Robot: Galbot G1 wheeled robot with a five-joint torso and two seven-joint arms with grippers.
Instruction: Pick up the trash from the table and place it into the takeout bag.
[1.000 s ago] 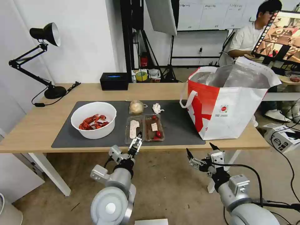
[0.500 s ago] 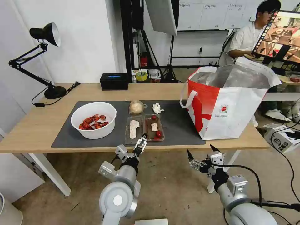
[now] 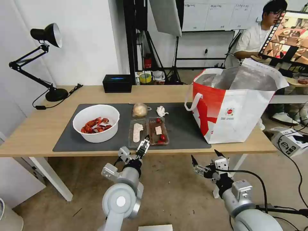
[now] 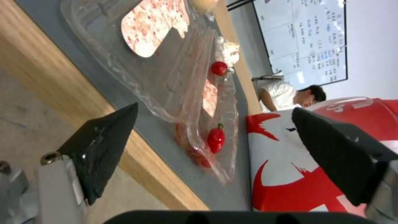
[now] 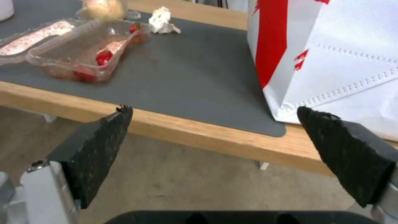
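On the table [image 3: 35, 128], the trash lies on a dark grey mat [image 3: 184, 128]: a white bowl of red shells [image 3: 96, 123], a clear two-part tray [image 3: 148, 131] with scraps, a crumpled tissue [image 3: 161, 111] and a small bag with a beige lump [image 3: 140, 110]. The white-and-red takeout bag [image 3: 237, 106] stands open at the table's right end. My left gripper [image 3: 144, 144] is open at the table's front edge, just short of the tray [image 4: 178, 77]. My right gripper [image 3: 204, 154] is held open a little above table-top height, in front of the mat [image 5: 186, 77] and left of the takeout bag [image 5: 340, 62].
A black desk lamp [image 3: 54, 93] stands at the back left, and a black box [image 3: 117, 83] sits at the back edge. A cardboard box [image 3: 288, 141] lies on the floor to the right. A person sits behind the bag, away from the table.
My left arm has shifted to the right along the table's front edge, bringing its open gripper to the tray's near middle. The right gripper has hardly moved.
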